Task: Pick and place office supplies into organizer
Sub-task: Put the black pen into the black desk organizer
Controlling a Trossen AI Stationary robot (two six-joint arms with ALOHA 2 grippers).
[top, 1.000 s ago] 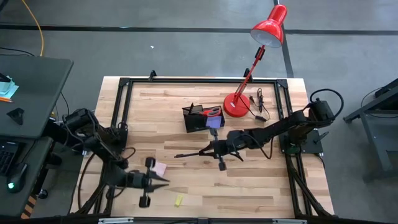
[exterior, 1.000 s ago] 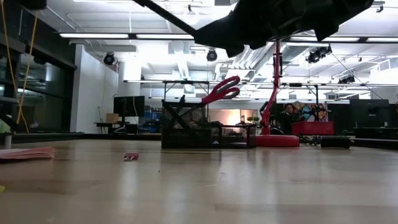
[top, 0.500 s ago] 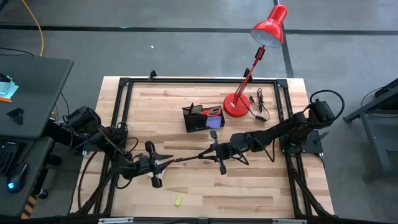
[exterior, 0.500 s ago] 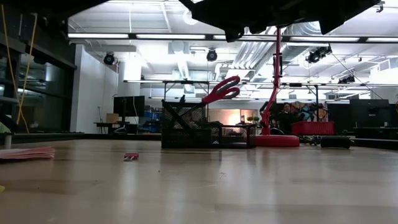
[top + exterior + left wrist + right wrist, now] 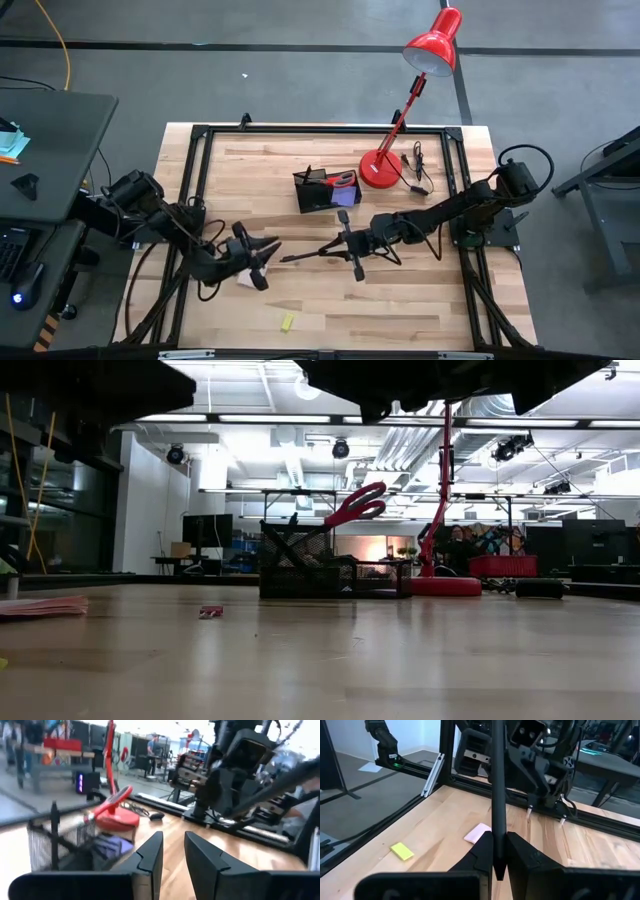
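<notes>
My right gripper (image 5: 332,246) (image 5: 498,851) is over the table's middle, shut on a slim black pen (image 5: 305,252) that points toward the table's left. My left gripper (image 5: 270,248) (image 5: 173,851) is open, close to the pen's free end, and nothing shows between its fingers. The black mesh organizer (image 5: 320,190) (image 5: 322,565) stands on the table and holds red-handled scissors (image 5: 343,180) (image 5: 356,503) and a purple pad (image 5: 346,197). A pink pad (image 5: 478,832) lies flat under the left arm. A yellow piece (image 5: 288,322) (image 5: 401,851) lies near the near edge. My right gripper pinches the black pen between its two fingers at one end (image 5: 498,862). The pen lies along the fingers and sticks out past their tips. The fingers come roughly level from the table's right. The pen is lifted clear of the table, with its free end (image 5: 286,258) near my left gripper.
The red desk lamp stands with its round base (image 5: 380,168) (image 5: 445,586) just right of the organizer, and a black cable (image 5: 415,168) lies beside it. A black frame rail (image 5: 195,180) borders the table. Bare wood (image 5: 400,305) lies toward the near right.
My left gripper has moved from near the table's near edge toward the far edge and slightly right, up to the pen's free end, and it now covers most of the pink pad in the high view. My right gripper has kept hold of the pen, nearly still.
</notes>
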